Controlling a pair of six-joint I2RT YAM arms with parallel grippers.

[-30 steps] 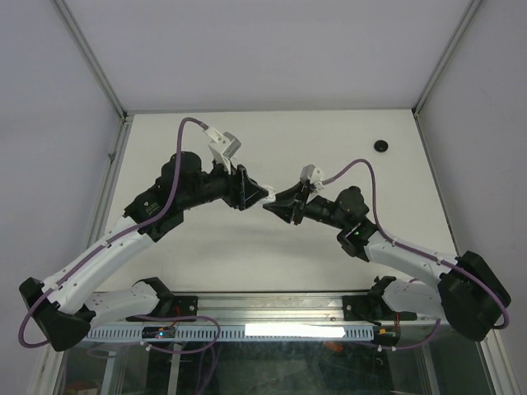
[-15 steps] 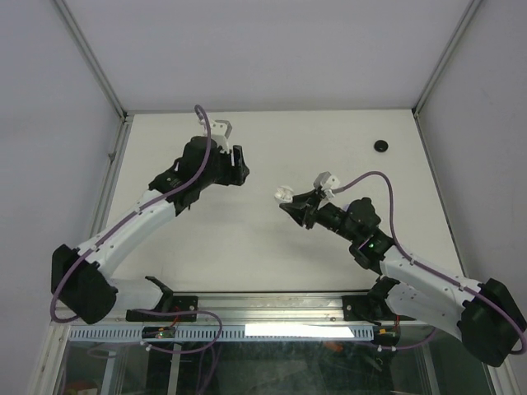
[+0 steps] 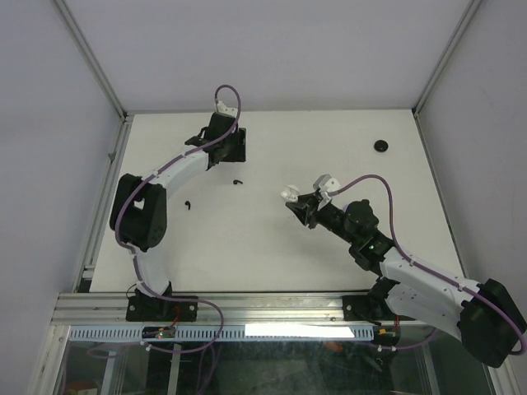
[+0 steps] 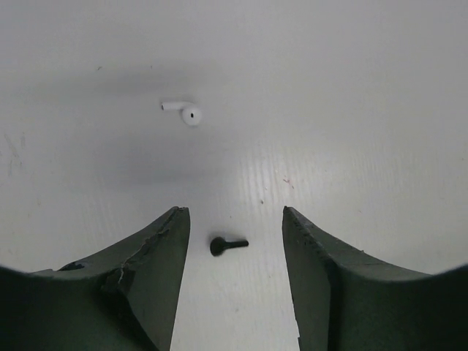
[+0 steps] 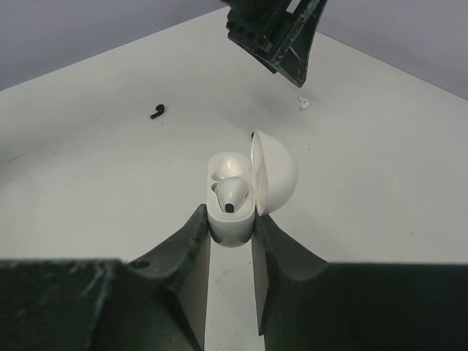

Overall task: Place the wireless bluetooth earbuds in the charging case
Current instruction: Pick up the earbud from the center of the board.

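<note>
A: What does each gripper have now?

B: The right gripper (image 5: 230,219) is closed around the charging case (image 5: 232,212). Its lid is open and a seated white earbud (image 5: 232,191) is already inside. The left gripper (image 4: 234,218) has its jaws partly apart and holds nothing.

A: And the loose ones?

B: They are on the table (image 3: 247,247). From overhead, the black earbud (image 4: 228,244) lies near the case, to its left. From the right wrist, the loose white earbud (image 4: 184,111) lies beyond the case, to the right.

A: How do they point?

B: In the left wrist view the black one has its head left and its stem right, so its long axis runs across the gap of the jaws. The white one is opposite, with the stem left.

A: So how to pick well?

B: I think the wrist should turn first, so the jaws close across the stem and not along it. Then descend straight and close softly, because such a small piece may slip away. The white one probably matches this case.
</note>
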